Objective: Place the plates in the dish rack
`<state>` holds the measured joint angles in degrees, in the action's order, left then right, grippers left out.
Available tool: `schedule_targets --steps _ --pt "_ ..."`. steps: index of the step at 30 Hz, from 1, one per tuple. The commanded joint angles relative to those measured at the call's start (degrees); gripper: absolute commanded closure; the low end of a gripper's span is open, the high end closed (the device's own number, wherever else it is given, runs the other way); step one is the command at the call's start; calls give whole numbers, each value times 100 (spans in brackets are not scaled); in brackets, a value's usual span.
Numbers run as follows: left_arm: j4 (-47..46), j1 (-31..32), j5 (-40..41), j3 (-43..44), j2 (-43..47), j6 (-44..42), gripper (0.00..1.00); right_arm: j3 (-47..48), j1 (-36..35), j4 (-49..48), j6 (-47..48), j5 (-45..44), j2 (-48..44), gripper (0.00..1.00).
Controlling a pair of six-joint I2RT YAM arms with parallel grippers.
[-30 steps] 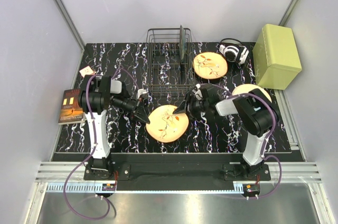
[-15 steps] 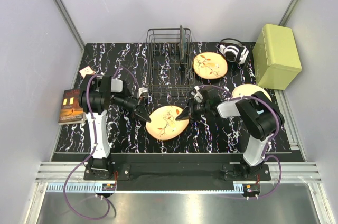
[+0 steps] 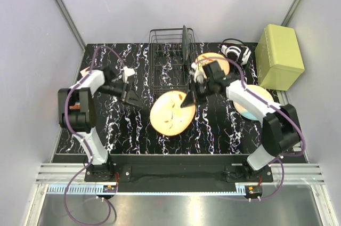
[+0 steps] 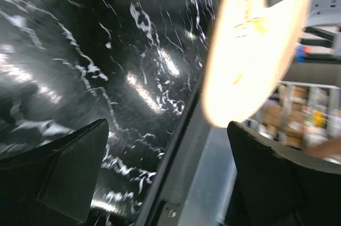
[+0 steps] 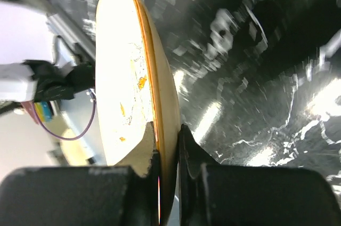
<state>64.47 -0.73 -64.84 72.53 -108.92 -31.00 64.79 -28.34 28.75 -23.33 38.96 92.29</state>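
I see the orange plate [image 3: 169, 113] tilted over the middle of the bench [image 3: 213, 130], at 6 o'clock from the dish rack [image 3: 168, 74]; my right end effector [image 3: 189, 98] is clamped on its rim at about 2 o'clock, and the wrist view shows the fingers [image 5: 186, 151] pinching the edge from both faces; my left end effector [image 3: 131, 97] sits at 9 o'clock of the plate, apart from it, jaws spread wide on nothing; a teal plate [image 3: 184, 45] stands upright in the rack's right side; a second orange plate [image 3: 209, 56] lies at 1 o'clock, partly under the right arm; a cream plate [image 3: 261, 94] lies at 3 o'clock; the yellow-green box [image 3: 279, 55] sits beyond, at 2 o'clock.
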Motion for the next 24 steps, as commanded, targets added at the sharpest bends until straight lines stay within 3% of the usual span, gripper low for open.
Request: schedule_targets --steps 1,4,5,6,9,10,12,13,16,18,24 --pt "899 -199 427 489 793 -1011 1 1506 4 1658 944 332 -423 100" --pt "964 -269 594 516 960 -1005 1 2689 4 1976 1181 -175 -142 100" --pt "719 -322 708 473 1048 -691 1 3053 -5 1976 1225 -457 -37 100" --pt "-119 -462 901 324 1162 296 1 3439 -23 1846 1269 -773 234 100" --pt "-1615 -525 3022 174 1724 1863 1 5249 -84 1748 1515 -2073 1181 100" --pt "-1882 -533 4465 182 1995 2131 1 6220 -102 1739 1568 -2721 1456 100" --pt "-2331 -524 5678 270 2199 2658 1 7252 -145 1765 1718 -3164 2323 100" --pt "-2464 -533 6467 305 2339 2826 1 8180 -189 1774 1753 -3828 2598 100" --pt "-2790 -533 7384 419 2437 3344 1 9232 -540 1345 2113 -5701 3434 100" --pt "-2686 -542 7520 551 2376 3609 1 9209 -917 345 2542 -7288 3769 100" --pt "-2790 -533 8520 315 2498 4006 1 8955 -1331 -1519 3816 -8499 4253 100"
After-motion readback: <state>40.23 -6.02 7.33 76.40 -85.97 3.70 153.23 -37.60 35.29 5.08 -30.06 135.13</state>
